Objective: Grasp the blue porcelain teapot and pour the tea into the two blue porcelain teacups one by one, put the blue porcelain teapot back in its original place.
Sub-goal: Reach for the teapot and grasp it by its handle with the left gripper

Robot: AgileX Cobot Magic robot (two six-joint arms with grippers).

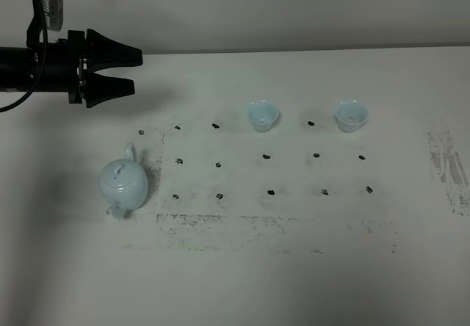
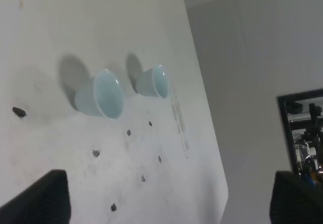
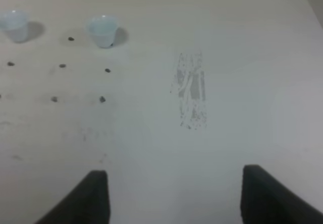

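The blue porcelain teapot [image 1: 123, 185] stands upright on the white table at the front left, lid on, spout towards the front. The two blue porcelain teacups stand upright further back: the left cup [image 1: 263, 115] near the middle and the right cup [image 1: 351, 114] to its right. Both show in the left wrist view [image 2: 101, 95] [image 2: 153, 81] and in the right wrist view [image 3: 14, 24] [image 3: 103, 31]. My left gripper [image 1: 136, 70] is open and empty above the table's back left, behind the teapot. My right gripper [image 3: 174, 193] is open and empty, outside the exterior high view.
Rows of small dark marks [image 1: 268, 154] dot the table [image 1: 235, 282] between the cups and the teapot. A scuffed grey patch [image 1: 448, 168] lies near the right edge. A wall runs behind the table's back edge.
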